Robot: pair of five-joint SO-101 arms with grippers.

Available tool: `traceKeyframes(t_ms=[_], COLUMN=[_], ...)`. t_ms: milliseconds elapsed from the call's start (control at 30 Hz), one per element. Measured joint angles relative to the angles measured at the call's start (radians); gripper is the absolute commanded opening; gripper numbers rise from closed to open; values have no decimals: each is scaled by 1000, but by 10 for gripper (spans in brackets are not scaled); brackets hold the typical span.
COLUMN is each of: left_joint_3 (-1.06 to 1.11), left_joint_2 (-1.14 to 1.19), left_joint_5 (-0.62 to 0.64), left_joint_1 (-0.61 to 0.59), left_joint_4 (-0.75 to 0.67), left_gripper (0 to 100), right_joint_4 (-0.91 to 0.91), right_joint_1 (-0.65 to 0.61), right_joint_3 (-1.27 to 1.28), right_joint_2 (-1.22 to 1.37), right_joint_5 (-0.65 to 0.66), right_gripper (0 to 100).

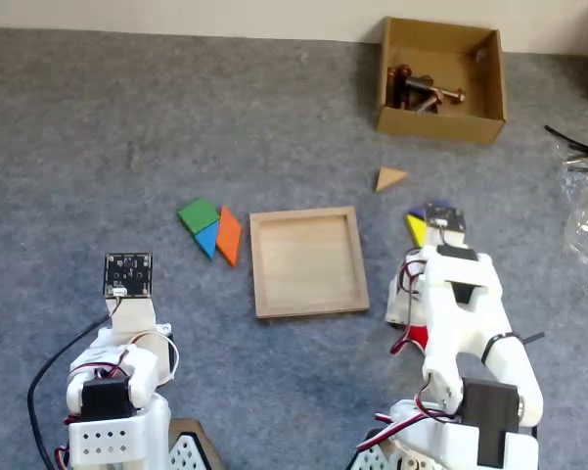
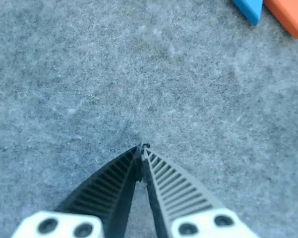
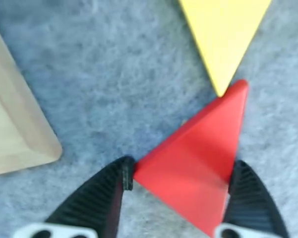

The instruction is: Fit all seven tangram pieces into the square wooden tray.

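The tray (image 1: 308,212) lies flat in the middle of the grey surface (image 1: 127,117). Just left of it the green piece (image 1: 198,213), blue piece (image 1: 207,238) and orange piece (image 1: 229,235) sit clustered, edges touching. The right end effector (image 3: 182,171) straddles the red triangle (image 3: 193,158) with a finger on each side, closing but not yet gripping it near the tray's corner. The red tip meets the tip of the yellow triangle (image 3: 225,29). A purple piece (image 1: 438,210) lies just past the yellow, partly hidden by the arm. A tan triangle (image 1: 390,178) sits farther out, toward a box (image 1: 440,125) of metal parts. The left end effector (image 2: 141,148) is closed on nothing, over bare surface, well apart from the blue and orange pieces.
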Motion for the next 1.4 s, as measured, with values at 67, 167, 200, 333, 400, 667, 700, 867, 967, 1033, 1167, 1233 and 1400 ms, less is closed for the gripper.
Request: traceKeyframes(t_ms=[67, 167, 200, 333, 400, 667, 700, 867, 967, 1033, 1167, 1233, 1400], left_joint_3=[0, 0, 0, 0, 0, 0, 0, 0, 0, 0, 0, 0, 0], left_joint_2=[0, 0, 0, 0, 0, 0, 0, 0, 0, 0, 0, 0, 0], left_joint_5=[0, 0, 0, 0, 0, 0, 0, 0, 0, 0, 0, 0, 0], left_joint_1=[0, 0, 0, 0, 0, 0, 0, 0, 0, 0, 0, 0, 0], left_joint_4=[0, 0, 0, 0, 0, 0, 0, 0, 0, 0, 0, 0, 0], left_gripper=[5, 5, 5, 5, 5, 5, 5, 5, 5, 5, 5, 5, 5], right_joint_4=[0, 0, 0, 0, 0, 0, 0, 0, 0, 0, 2, 2, 3], right_joint_1=[2, 2, 2, 2, 2, 2, 2, 2, 2, 2, 2, 2, 2], right_joint_3=[0, 0, 0, 0, 0, 0, 0, 0, 0, 0, 0, 0, 2], right_joint_2=[0, -2, -2, -2, -2, -2, -2, -2, -2, -2, -2, -2, -2], right_joint_5=[0, 0, 0, 0, 0, 91, 95, 103, 112, 167, 270, 316, 416], right_gripper=[166, 163, 163, 163, 163, 163, 163, 163, 163, 163, 163, 163, 163])
